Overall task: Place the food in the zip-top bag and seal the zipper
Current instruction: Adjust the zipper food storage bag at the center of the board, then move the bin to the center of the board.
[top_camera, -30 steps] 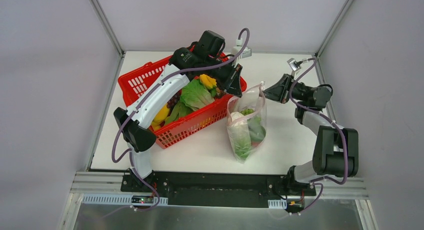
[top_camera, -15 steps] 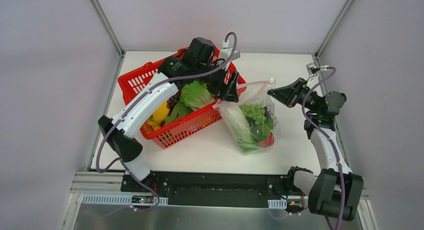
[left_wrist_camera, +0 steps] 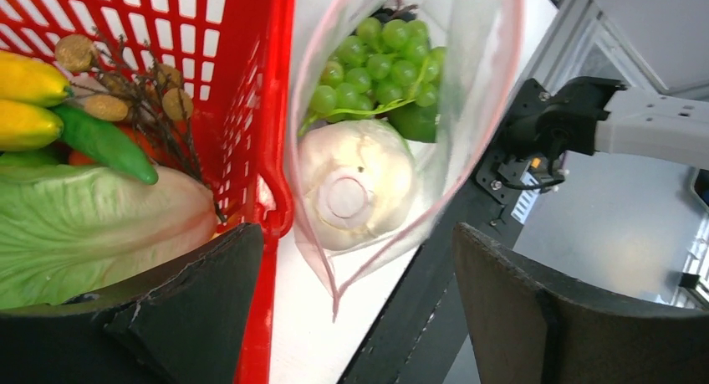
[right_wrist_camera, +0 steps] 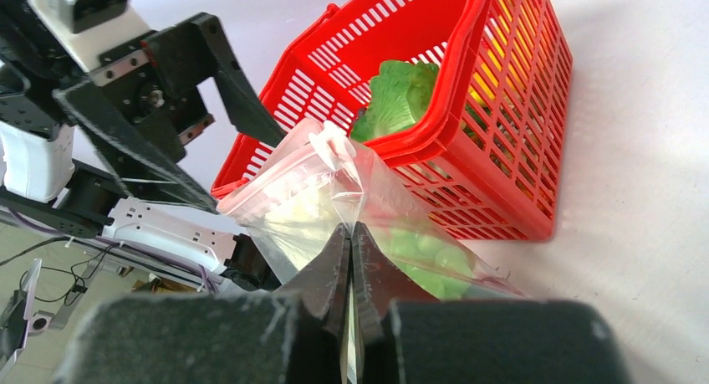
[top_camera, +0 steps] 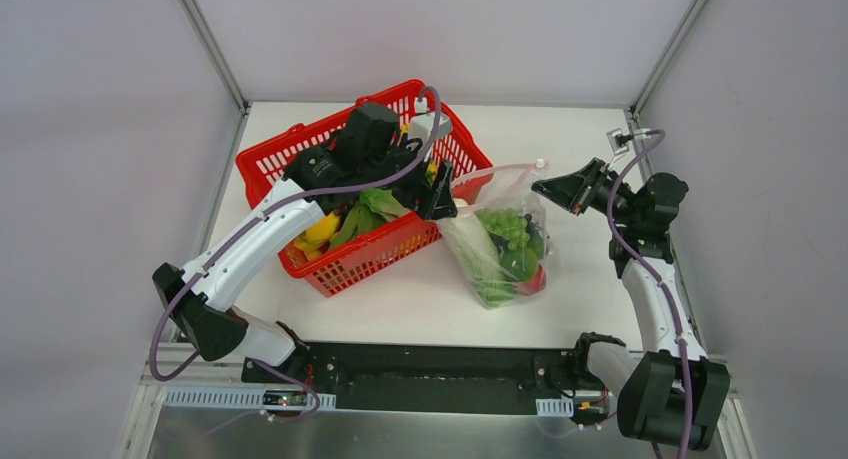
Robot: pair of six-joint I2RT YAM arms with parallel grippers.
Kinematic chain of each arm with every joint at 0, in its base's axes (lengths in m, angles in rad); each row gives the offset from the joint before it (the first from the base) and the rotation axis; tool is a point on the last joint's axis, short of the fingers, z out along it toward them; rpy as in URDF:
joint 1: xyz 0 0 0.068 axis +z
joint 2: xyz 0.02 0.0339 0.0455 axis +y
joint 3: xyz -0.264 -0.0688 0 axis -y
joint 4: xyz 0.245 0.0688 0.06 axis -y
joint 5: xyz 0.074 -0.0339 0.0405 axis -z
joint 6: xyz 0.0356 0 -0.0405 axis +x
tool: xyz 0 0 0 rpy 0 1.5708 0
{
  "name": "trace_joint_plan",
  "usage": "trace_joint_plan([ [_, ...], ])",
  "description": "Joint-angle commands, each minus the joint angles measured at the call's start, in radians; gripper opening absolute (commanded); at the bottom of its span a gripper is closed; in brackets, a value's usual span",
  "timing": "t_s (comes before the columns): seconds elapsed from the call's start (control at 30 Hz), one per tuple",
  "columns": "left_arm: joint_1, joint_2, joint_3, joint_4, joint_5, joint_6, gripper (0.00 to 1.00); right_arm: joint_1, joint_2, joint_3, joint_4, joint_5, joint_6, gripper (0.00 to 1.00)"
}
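Your left gripper [top_camera: 437, 190] has let go of the bag mouth and swung back left over the red basket [top_camera: 290, 147], jaws spread and empty. Your right gripper [top_camera: 545, 188] stays pinched on the zip-top bag [top_camera: 505, 264], slumped just right of the basket. Grapes [top_camera: 505, 224] and cabbage [left_wrist_camera: 355, 187] are in. Bananas [top_camera: 318, 229] and lettuce [left_wrist_camera: 92, 225] wait, and the zipper [top_camera: 495, 169] is unsealed.

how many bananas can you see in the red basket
2, in the left wrist view, inside the red basket: upper banana and lower banana, one directly above the other at the picture's left edge. More may be hidden.
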Motion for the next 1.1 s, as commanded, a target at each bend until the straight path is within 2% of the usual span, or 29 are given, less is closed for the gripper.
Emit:
trace_joint_plan([
  [0.0, -0.002, -0.042, -0.087, 0.122, -0.054, -0.023, 0.85, 0.017, -0.051, 0.068, 0.024, 0.000, -0.021, 0.00],
  [0.17, -0.013, -0.065, -0.184, 0.202, -0.063, -0.011, 0.83, 0.038, -0.054, 0.058, -0.020, 0.000, -0.021, 0.00],
  [0.2, -0.013, -0.069, -0.195, 0.212, -0.061, -0.007, 0.80, 0.043, -0.054, 0.058, -0.030, 0.000, -0.021, 0.00],
  [0.23, -0.013, -0.072, -0.204, 0.219, -0.056, -0.004, 0.77, 0.045, -0.053, 0.060, -0.040, 0.065, -0.233, 0.00],
  [0.33, -0.013, -0.092, -0.217, 0.236, -0.026, -0.007, 0.68, 0.050, -0.042, 0.075, -0.072, 0.090, -0.273, 0.00],
  [0.4, -0.013, -0.120, -0.243, 0.266, -0.032, -0.018, 0.57, 0.051, -0.033, 0.089, -0.101, 0.090, -0.291, 0.00],
  [0.43, -0.013, -0.133, -0.252, 0.274, -0.034, -0.019, 0.58, 0.052, -0.030, 0.092, -0.109, 0.094, -0.295, 0.00],
  [0.53, -0.013, -0.145, -0.252, 0.257, -0.009, -0.012, 0.72, 0.053, -0.021, 0.095, -0.114, 0.096, -0.300, 0.00],
  [0.63, -0.014, -0.127, -0.252, 0.236, 0.027, -0.007, 0.76, 0.056, -0.015, 0.102, -0.114, 0.092, -0.300, 0.00],
  [0.73, -0.016, -0.112, -0.254, 0.228, 0.020, -0.005, 0.67, 0.062, -0.007, 0.112, -0.118, 0.076, -0.300, 0.00],
  [0.93, -0.016, -0.098, -0.253, 0.209, -0.021, 0.017, 0.63, 0.067, -0.004, 0.107, -0.120, 0.037, -0.298, 0.02],
  [1.0, -0.016, -0.090, -0.245, 0.198, -0.014, 0.022, 0.59, 0.069, -0.001, 0.107, -0.123, 0.029, -0.297, 0.02],
  [1.07, -0.017, -0.085, -0.244, 0.189, -0.010, 0.025, 0.49, 0.069, 0.003, 0.116, -0.128, 0.019, -0.295, 0.03],
])
